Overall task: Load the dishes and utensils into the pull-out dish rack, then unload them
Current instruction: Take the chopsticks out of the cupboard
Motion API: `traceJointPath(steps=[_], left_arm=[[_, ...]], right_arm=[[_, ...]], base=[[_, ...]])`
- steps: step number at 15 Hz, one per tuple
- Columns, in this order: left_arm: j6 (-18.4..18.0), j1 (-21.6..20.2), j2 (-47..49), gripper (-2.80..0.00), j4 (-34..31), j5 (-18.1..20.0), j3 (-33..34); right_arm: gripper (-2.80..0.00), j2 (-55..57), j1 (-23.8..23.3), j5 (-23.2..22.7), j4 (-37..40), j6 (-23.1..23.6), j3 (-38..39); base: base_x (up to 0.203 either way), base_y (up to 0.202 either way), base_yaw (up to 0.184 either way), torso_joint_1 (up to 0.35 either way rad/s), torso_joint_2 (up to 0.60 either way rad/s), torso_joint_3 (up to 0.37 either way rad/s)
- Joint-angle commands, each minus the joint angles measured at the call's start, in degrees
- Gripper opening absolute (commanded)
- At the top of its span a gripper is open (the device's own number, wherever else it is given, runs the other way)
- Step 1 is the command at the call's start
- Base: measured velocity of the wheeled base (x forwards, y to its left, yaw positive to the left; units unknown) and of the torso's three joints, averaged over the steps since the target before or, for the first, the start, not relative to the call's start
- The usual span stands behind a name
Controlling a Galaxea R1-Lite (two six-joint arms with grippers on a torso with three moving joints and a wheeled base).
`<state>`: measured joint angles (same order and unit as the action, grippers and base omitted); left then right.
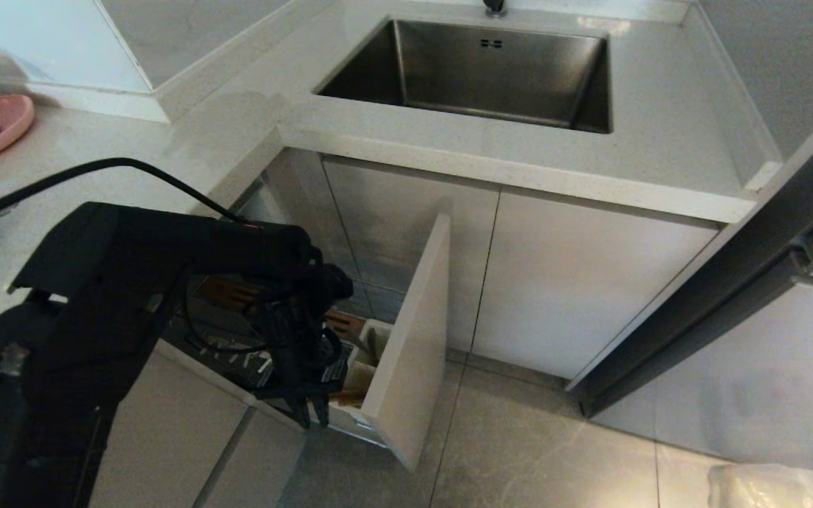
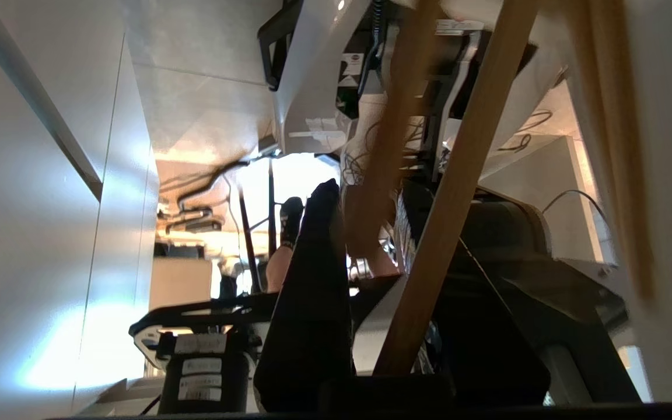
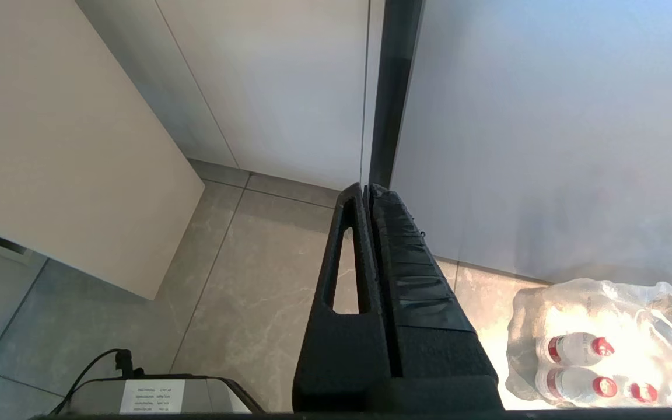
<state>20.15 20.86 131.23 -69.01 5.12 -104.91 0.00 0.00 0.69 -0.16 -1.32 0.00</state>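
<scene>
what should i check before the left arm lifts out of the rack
1. Left gripper beside the utensil cup: ok.
2. Grip on chopsticks: ok, a stick runs between the fingers in the left wrist view.
3. Both sticks held: cannot tell.
4. Pull-out dish rack drawn open: ok.
5. Right gripper parked near the floor, shut: ok.
</scene>
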Motion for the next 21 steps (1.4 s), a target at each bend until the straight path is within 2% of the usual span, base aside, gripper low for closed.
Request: traceJointPath(steps=[1, 16, 21], left_arm=[[0.2, 0.4, -3.0, -2.80, -0.4, 0.1, 0.4], [1.1, 1.3, -13.2, -2.80, -2.5, -0.1, 1.2], [1.1, 2.4, -17.9, -2.80, -5.1, 0.2, 1.1]], right_arm=[[-2.80, 0.1, 0.0, 0.0, 0.0, 0.0, 0.0], [-2.80, 0.0, 0.0, 0.0, 0.0, 0.0, 0.0], [-2.80, 0.0, 0.0, 0.0, 0.0, 0.0, 0.0]], base=[[0.000, 0.000, 0.000, 0.000, 0.00, 0.000], [0.000, 0.000, 0.000, 0.000, 0.00, 0.000], [0.000, 0.000, 0.000, 0.000, 0.00, 0.000]])
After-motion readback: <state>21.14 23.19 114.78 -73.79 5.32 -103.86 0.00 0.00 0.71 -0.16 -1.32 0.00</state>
